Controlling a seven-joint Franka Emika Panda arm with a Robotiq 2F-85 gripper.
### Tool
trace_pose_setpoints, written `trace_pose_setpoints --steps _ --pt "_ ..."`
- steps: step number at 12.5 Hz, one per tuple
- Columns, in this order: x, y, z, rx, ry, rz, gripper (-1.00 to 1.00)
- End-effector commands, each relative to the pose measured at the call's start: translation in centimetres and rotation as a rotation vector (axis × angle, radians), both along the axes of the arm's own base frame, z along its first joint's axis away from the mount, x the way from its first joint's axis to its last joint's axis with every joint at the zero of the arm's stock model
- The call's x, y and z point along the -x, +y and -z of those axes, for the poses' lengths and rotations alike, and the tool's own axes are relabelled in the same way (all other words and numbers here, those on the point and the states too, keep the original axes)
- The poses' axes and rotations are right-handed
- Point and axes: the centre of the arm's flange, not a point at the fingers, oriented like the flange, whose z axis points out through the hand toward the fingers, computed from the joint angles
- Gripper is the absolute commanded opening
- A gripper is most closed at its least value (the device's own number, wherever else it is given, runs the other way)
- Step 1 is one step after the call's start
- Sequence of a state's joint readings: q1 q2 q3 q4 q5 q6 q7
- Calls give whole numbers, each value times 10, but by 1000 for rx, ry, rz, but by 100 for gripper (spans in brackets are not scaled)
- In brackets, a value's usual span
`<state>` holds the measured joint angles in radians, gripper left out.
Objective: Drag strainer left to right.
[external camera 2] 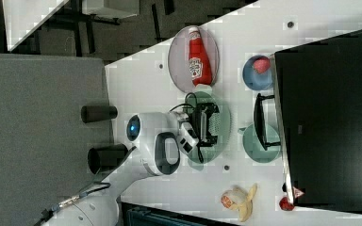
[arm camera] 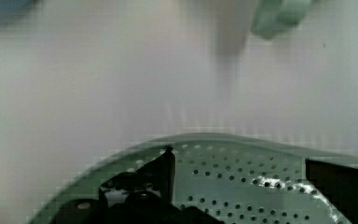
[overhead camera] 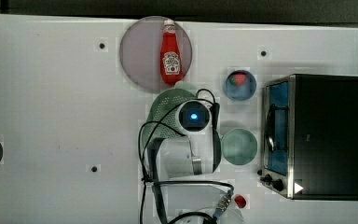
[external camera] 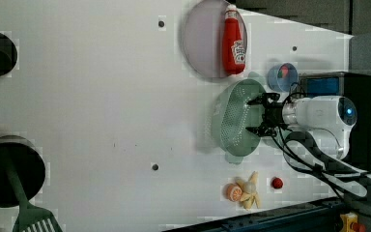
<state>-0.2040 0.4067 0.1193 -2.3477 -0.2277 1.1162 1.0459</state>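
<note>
black fingers (arm camera: 158,177) of the gripper (arm camera: 242,186) stand spread apart over the perforated bowl of the strainer (arm camera: 242,186), one to each side in the wrist view, holding nothing. in the left view the gripper (external camera: 262,115) sits inside the strainer (external camera: 234,121), close to the wall on the arm's side, and in the right view the gripper (external camera 2: 206,126) hangs over the strainer (external camera 2: 219,125) in the same way. whether the tips touch the plastic i cannot tell.

in the top view the strainer (overhead camera: 165,112) lies under the wrist, mostly covered by it. just beyond the gripper, past the strainer's rim, the ketchup bottle (overhead camera: 170,53) lies on the greyish-pink plate (overhead camera: 137,51), its base close to the rim. on the toaster-oven side of the gripper are the blue bowl (overhead camera: 240,85) with a strawberry in it and the green mug (overhead camera: 239,146), both near; the toaster oven (overhead camera: 324,135) stands further off. a banana (external camera: 249,191), an orange half (external camera: 233,192) and a small red fruit (external camera: 277,182) lie back toward the arm's base.

the step, as i judge it, is hooking the inner wall and pulling the strainer across the white table (overhead camera: 51,116). to do it well, keep the fingers low against the wall, move slowly and level so the light plastic slides without tipping, and stop short of mug and bowl.
</note>
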Motion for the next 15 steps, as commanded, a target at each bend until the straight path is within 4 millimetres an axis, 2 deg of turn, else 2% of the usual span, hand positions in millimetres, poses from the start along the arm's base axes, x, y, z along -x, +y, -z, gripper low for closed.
trace_pose_setpoints --steps 1,6,7,9,10,12,15 --pt "3 -14 1 -2 15 -135 100" --pt "8 -57 1 15 21 -147 100" --pt "9 -62 1 19 18 -138 100" --pt "1 -58 -9 23 -20 -153 100" --pt "-4 -52 -21 24 -41 -193 100" --pt "-15 -35 -61 36 -84 -354 100" --pt "-28 -21 -147 89 -103 -588 100"
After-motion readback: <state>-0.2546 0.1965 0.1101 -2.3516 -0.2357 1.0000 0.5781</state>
